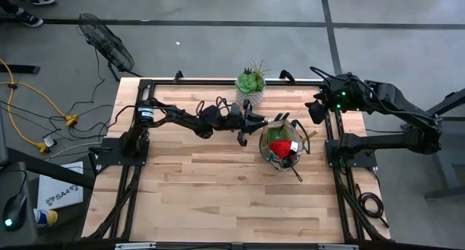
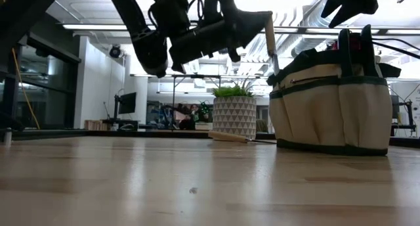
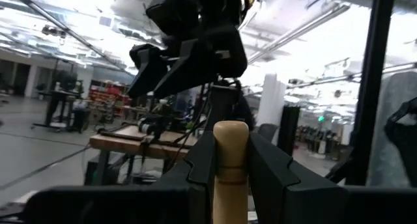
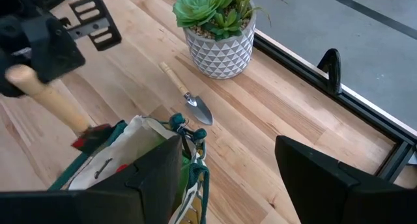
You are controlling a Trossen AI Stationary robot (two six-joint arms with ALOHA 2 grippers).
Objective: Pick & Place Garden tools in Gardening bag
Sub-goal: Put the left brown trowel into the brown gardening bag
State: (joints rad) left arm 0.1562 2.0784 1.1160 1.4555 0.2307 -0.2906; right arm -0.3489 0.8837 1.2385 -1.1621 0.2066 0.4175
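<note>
A wooden-handled tool [image 3: 230, 160], clamped in the left end effector [image 3: 230, 168], should be centred over the gardening bag [image 2: 331, 101] before release; right end effector [image 4: 228, 178] parked open.

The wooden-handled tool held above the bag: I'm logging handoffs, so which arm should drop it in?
Left. The left gripper already clamps the wooden-handled tool beside the gardening bag; the right gripper waits open, farther off.

Hidden below the left gripper's dark fingers [image 3: 195, 165] — the metal end of the pale wooden tool handle [image 3: 230, 160]; khaki fabric gardening bag [image 4: 124, 160] cut off at the frame edge — contents partly hidden.
</note>
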